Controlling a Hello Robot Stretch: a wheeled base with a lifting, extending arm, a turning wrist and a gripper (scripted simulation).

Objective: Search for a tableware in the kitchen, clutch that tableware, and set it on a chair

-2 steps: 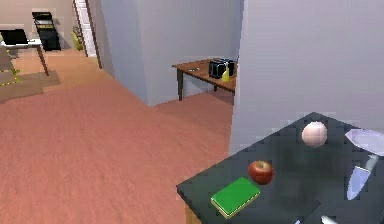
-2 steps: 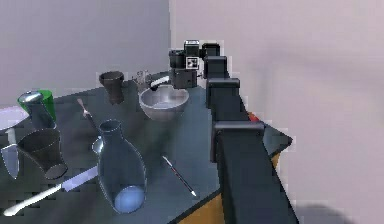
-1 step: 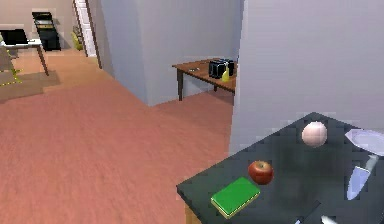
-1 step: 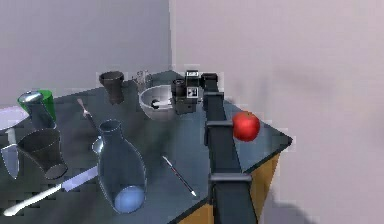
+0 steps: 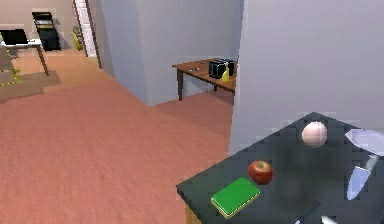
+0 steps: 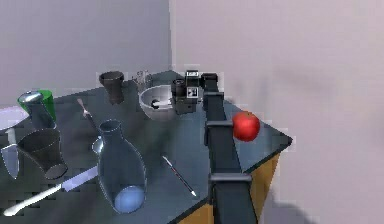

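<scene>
On the dark countertop (image 6: 150, 140) stands a grey metal bowl (image 6: 155, 101) near the wall. The arm's dark bar (image 6: 222, 140) reaches across the counter, and my gripper (image 6: 180, 99) sits at the bowl's right rim. I cannot tell whether it holds anything. Other tableware lies around: a dark cup (image 6: 112, 85), a green cup (image 6: 40, 103), another dark cup (image 6: 43, 152), a clear glass bottle (image 6: 121, 172), a knife (image 6: 58, 190) and a thin utensil (image 6: 180, 175). Far down the room stands a dark shelf (image 5: 46, 27).
A red apple (image 6: 246, 126) lies right of the arm, near the counter's edge; another apple (image 5: 261, 171) shows beside a green flat object (image 5: 235, 197) and a pale ball (image 5: 314, 133). A wooden side table (image 5: 200, 70) stands against grey walls. Reddish floor (image 5: 90, 140) stretches toward a desk (image 5: 25, 45).
</scene>
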